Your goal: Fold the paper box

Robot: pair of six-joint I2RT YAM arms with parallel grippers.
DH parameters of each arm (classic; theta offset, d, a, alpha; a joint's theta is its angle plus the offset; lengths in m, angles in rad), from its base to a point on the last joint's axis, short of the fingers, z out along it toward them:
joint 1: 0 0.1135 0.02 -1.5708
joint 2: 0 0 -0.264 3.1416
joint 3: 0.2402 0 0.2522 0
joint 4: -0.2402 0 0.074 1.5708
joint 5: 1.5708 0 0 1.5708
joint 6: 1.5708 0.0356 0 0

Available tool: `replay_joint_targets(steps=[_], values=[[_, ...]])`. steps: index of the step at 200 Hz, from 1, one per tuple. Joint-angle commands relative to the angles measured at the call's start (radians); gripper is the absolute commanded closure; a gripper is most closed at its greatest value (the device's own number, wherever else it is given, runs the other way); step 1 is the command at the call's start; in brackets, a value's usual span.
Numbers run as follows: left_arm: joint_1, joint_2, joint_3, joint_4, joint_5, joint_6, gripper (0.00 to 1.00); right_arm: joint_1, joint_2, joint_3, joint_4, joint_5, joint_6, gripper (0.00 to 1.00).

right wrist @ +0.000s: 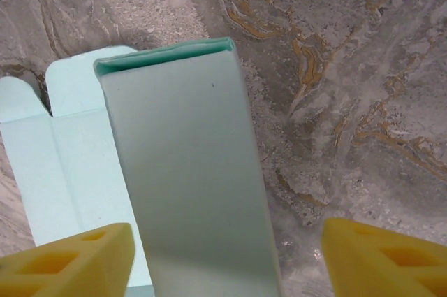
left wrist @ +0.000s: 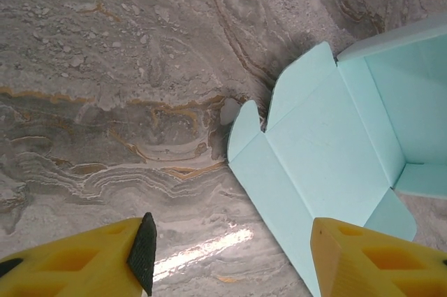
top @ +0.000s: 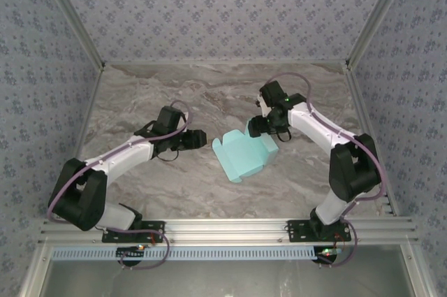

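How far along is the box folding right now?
Partly done: several walls of the paper box are folded up. In hand: the right tool straddles a raised wall, open; the left tool hovers open beside the tabbed flap. To do: that flap lies open, so the box is unclosed.

paper box [top: 244, 157] on table [top: 174, 94], between left claw [top: 202, 138], right claw [top: 257, 127]
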Motion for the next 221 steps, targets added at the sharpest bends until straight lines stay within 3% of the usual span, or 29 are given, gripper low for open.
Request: replay_joint_targets(steps=[1, 97, 142, 169, 221], values=[[0.006, -0.026, 0.014, -0.036, -0.036, 0.011, 0.38, 0.008, 0.009, 0.026, -0.013, -0.012, 0.024, 0.34], [0.008, -0.036, 0.024, -0.077, -0.08, 0.043, 0.37, 0.037, 0.033, -0.056, 0.189, -0.125, 0.174, 0.52], [0.01, -0.044, 0.046, -0.094, -0.101, 0.051, 0.37, 0.03, 0.034, -0.136, 0.33, -0.214, 0.267, 0.53], [0.01, -0.058, 0.055, -0.106, -0.116, 0.053, 0.37, 0.023, 0.007, -0.219, 0.53, -0.335, 0.458, 0.53], [0.023, -0.109, 0.086, -0.175, -0.166, 0.058, 0.37, 0.041, 0.074, -0.421, 0.999, -0.341, 0.863, 0.52]])
